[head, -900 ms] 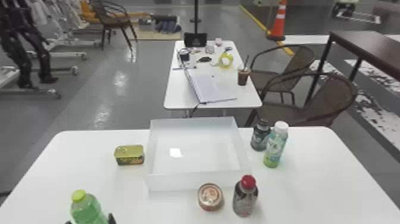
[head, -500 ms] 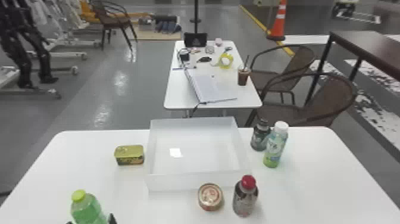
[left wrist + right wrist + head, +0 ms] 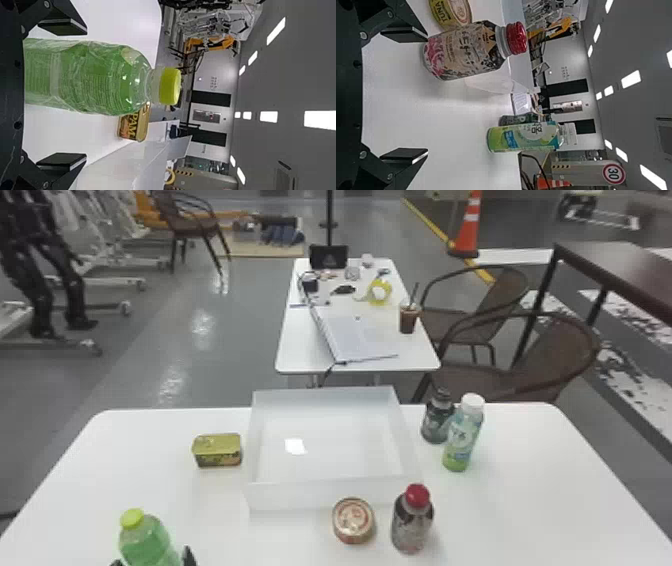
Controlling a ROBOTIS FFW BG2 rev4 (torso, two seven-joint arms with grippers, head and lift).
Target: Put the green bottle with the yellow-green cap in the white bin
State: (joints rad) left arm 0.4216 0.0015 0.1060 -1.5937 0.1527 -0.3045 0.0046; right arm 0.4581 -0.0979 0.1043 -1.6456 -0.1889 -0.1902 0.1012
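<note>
Since the head view's lower edge crops the left gripper [image 3: 153, 559], I can't see where the green plastic bottle with the yellow-green cap [image 3: 145, 542] ends; it's upright between those wide-spread jaws. Beyond them are a rectangular gold tin [image 3: 218, 450] and, rightward, the white plastic bin [image 3: 330, 494]. The right gripper [image 3: 425, 96] gapes, a dark, red-capped bottle [image 3: 466, 51] just past its left finger.

The head view looks forward and down from above; low, close wrist views face outward, sharing the white rectangular bin [image 3: 300, 495].
</note>
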